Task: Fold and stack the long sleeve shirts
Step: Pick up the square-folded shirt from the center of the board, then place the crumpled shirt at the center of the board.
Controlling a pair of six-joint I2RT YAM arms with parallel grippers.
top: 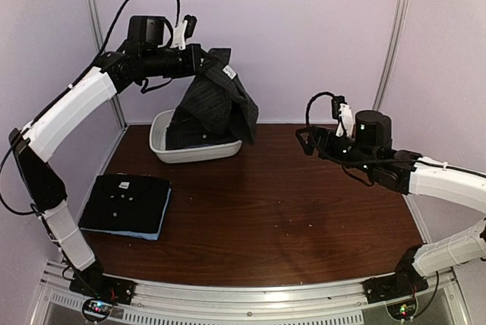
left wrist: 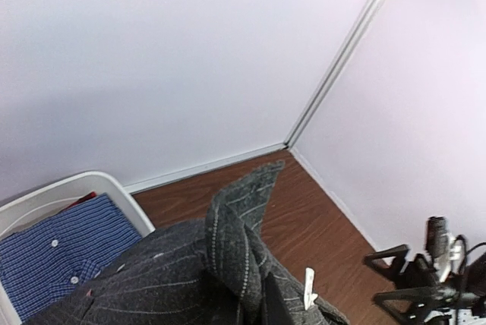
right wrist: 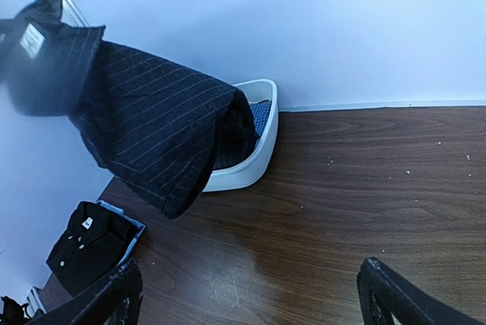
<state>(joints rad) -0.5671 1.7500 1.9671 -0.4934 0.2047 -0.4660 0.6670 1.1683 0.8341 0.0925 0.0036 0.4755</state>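
Holding pinstriped shirt (top: 213, 105) above far-left tub (top: 163, 149), left gripper (top: 202, 62) clamped on it; right gripper (top: 302, 141) jaws spread, empty.

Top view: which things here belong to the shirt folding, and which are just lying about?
Job: pinstripe shirt, hanging over the tub; folded black shirt; light blue shirt under it, only its edge showing; blue shirt in the tub.
Just there: tub; table.
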